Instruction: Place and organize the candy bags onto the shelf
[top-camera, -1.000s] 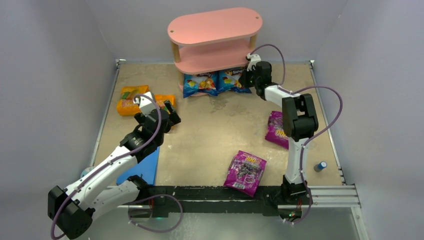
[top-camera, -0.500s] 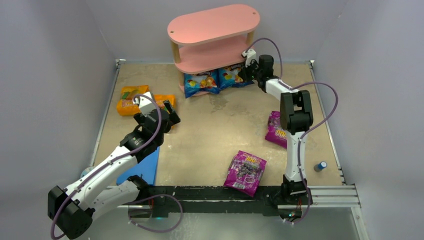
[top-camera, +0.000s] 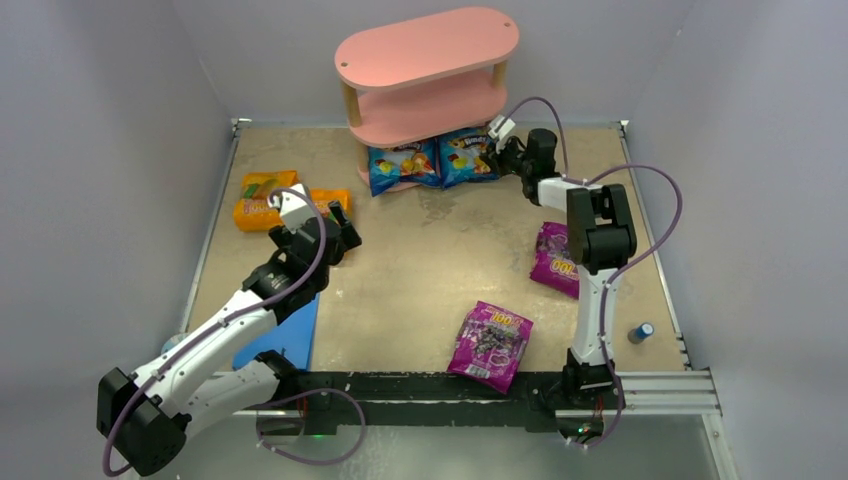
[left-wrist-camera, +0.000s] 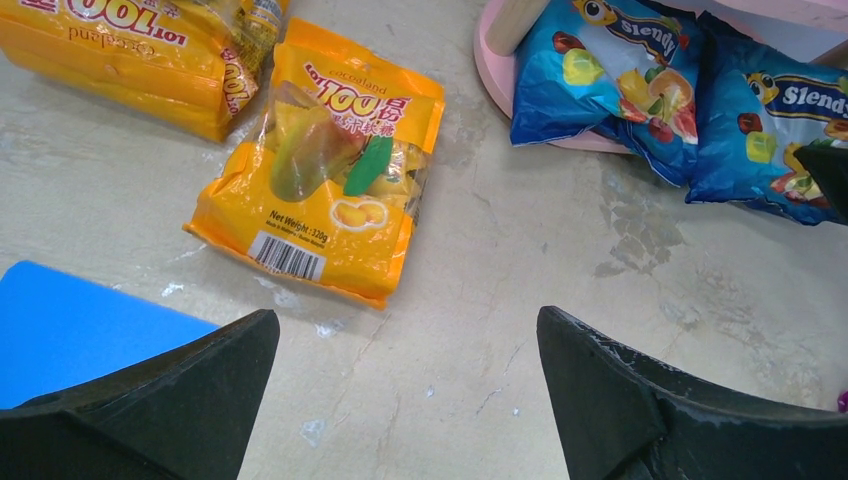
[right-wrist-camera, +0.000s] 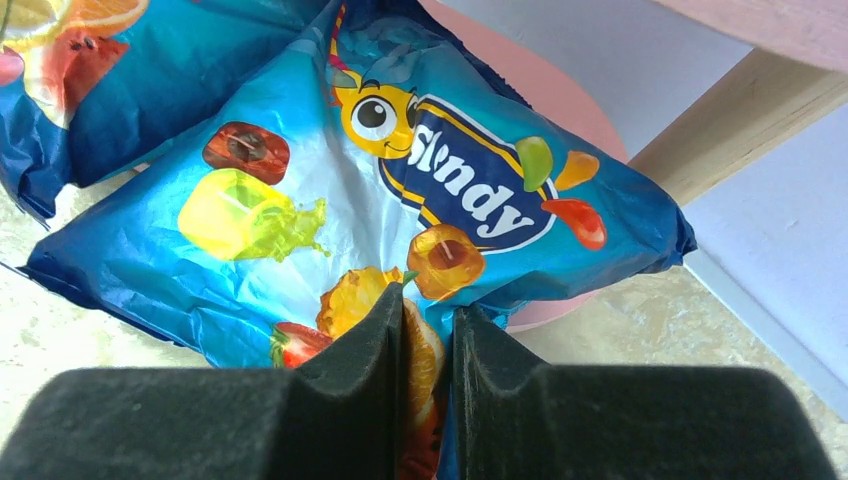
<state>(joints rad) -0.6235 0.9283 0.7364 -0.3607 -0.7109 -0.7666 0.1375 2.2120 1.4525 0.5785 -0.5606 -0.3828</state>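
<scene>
Two glossy blue candy bags (top-camera: 405, 165) sit on the pink oval shelf (top-camera: 430, 48), four to go; right gripper (right-wrist-camera: 428, 300) pinches one, left gripper (left-wrist-camera: 405, 315) hangs wide open.

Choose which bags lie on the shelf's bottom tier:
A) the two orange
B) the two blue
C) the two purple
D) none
B: the left blue bag and right blue bag rest on the bottom board of the shelf, while the orange bags and purple bags lie out on the table.
</scene>
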